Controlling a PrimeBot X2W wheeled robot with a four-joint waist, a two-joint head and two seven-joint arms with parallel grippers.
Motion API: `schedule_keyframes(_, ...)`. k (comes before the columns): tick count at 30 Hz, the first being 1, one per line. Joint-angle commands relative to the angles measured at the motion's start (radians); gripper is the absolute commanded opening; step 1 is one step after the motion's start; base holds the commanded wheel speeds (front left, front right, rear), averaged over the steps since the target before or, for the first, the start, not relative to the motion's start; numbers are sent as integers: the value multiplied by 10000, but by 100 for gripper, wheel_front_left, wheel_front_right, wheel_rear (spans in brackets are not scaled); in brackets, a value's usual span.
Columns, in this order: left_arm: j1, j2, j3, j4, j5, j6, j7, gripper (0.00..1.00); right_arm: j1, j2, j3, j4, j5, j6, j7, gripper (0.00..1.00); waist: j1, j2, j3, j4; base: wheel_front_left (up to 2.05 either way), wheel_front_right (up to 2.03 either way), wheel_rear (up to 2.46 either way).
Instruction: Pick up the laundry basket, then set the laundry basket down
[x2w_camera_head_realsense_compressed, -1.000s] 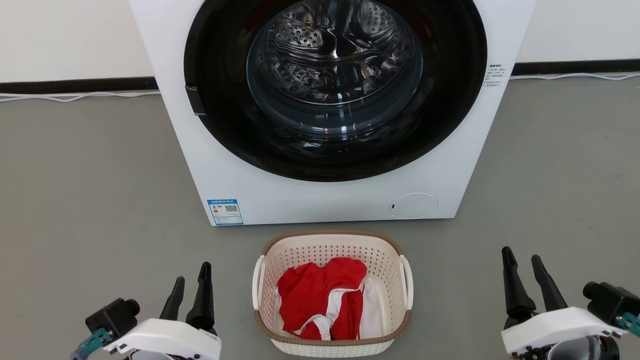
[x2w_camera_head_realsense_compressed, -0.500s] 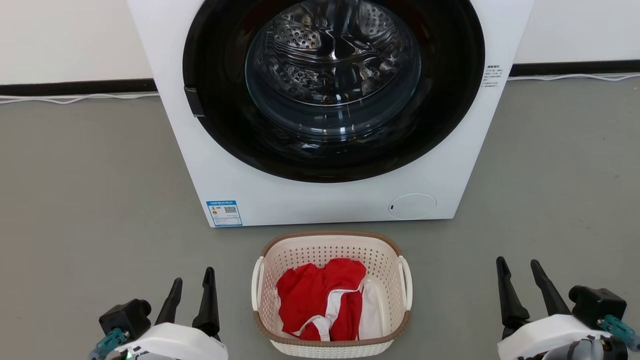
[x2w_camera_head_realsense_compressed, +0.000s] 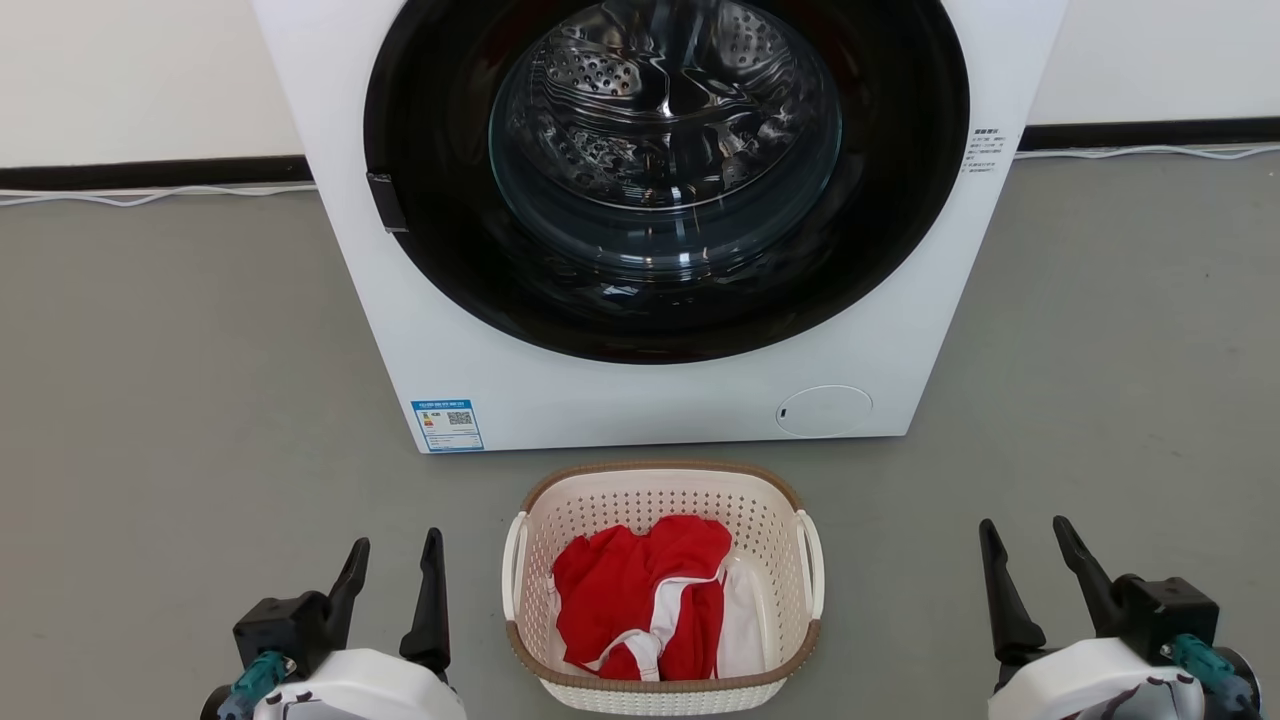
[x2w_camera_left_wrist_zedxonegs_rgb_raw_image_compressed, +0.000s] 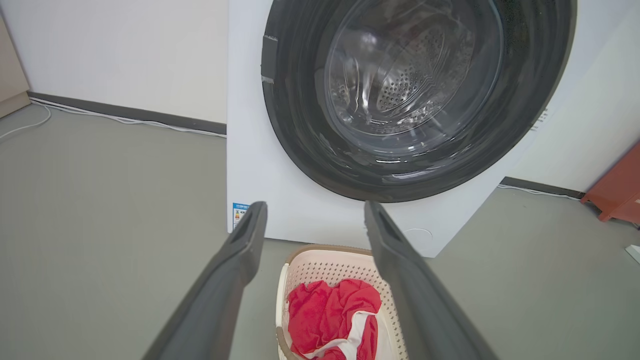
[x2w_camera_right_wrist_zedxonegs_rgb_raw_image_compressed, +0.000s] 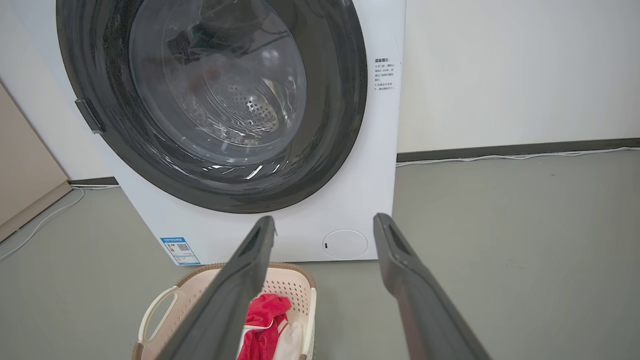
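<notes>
Near left, left gripper (x2w_camera_head_realsense_compressed: 396, 543); near right, right gripper (x2w_camera_head_realsense_compressed: 1022, 526) — both claws spread wide, pinching nothing, fingers pointing far. The laundry basket (x2w_camera_head_realsense_compressed: 620, 505) sits on the grey floor (x2w_camera_head_realsense_compressed: 150, 400) between them, well apart from both, with a white loop handle on each side. Inside are a red garment (x2w_camera_head_realsense_compressed: 640, 590) and a white cloth (x2w_camera_head_realsense_compressed: 742, 625) on its right. Just beyond — white washing machine (x2w_camera_head_realsense_compressed: 600, 400), steel drum (x2w_camera_head_realsense_compressed: 665, 100) inside a dark round front. Farthest is the dark baseboard (x2w_camera_head_realsense_compressed: 150, 171), with a white cable (x2w_camera_head_realsense_compressed: 150, 192) along it.

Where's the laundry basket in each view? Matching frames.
Head view: laundry basket bottom centre, before the washing machine.
Left wrist view: laundry basket bottom centre, partly behind the left gripper.
Right wrist view: laundry basket bottom left, partly behind the right gripper.
Shared landmark: blue label on the washing machine's lower front.
</notes>
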Motion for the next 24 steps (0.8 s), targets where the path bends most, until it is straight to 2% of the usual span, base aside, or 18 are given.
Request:
schedule_keyframes(1, -186, 101, 286, -274, 377, -69, -168, 100, -481, -88, 237, -189, -392, 64, -198, 100, -1, 0, 2, -1, 0, 0, 0)
schedule_keyframes(15, -161, 117, 318, -283, 2228, -192, -578, 100, -474, -25, 102, -15, -2033, 73, -609, 100, -1, 0, 64, -40, 0, 0, 0)
schedule_keyframes(24, -164, 118, 408, -94, 2224, -205, -588, 100, -415, 38, -56, 47, -1957, 73, -619, 100, -1, 0, 64, -78, 0, 0, 0)
